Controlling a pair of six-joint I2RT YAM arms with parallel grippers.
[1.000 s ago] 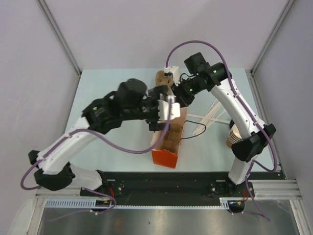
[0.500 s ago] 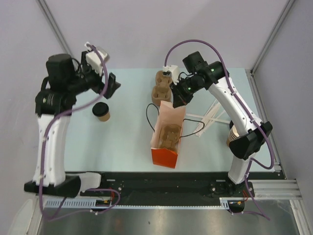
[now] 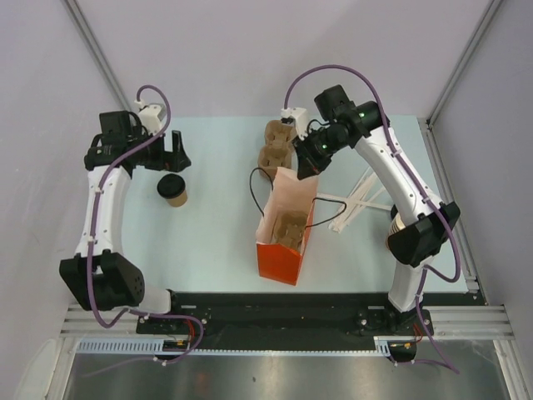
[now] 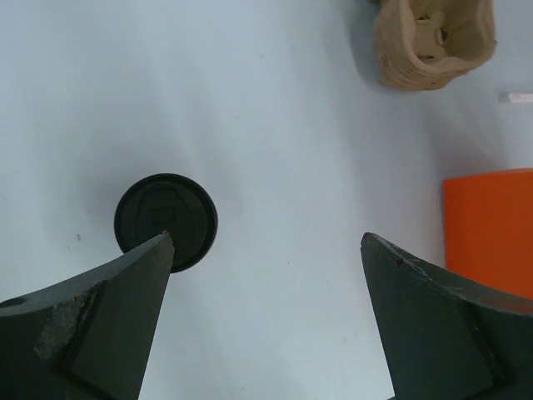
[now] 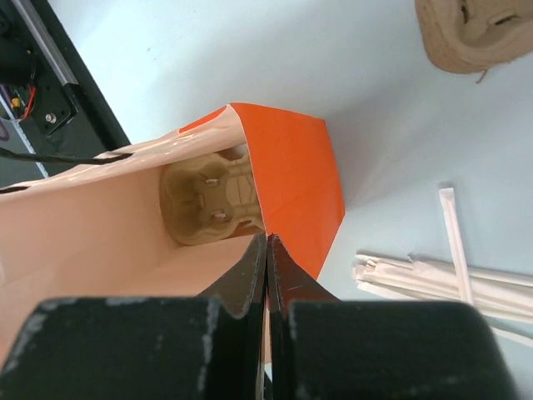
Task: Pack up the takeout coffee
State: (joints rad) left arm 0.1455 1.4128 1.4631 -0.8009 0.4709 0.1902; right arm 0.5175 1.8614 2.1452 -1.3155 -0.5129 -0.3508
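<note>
Swung out from the bag (image 3: 279,265), the left gripper (image 4: 266,239) hangs, fingers spread, above the takeout coffee (image 4: 166,222), far-left on the worktop (image 3: 216,167); right gripper (image 5: 266,243) pinches the bag rim; coffee not yet packed.

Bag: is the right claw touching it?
Touching. The right wrist view shows the right gripper shut on the top edge of the bag, paper pinched between its fingers.

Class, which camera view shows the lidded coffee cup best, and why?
Top external: the takeout coffee stands unobstructed, black lid and tan side both visible. Left wrist shows only its lid from above, partly behind the left gripper. Right wrist misses it.
</note>
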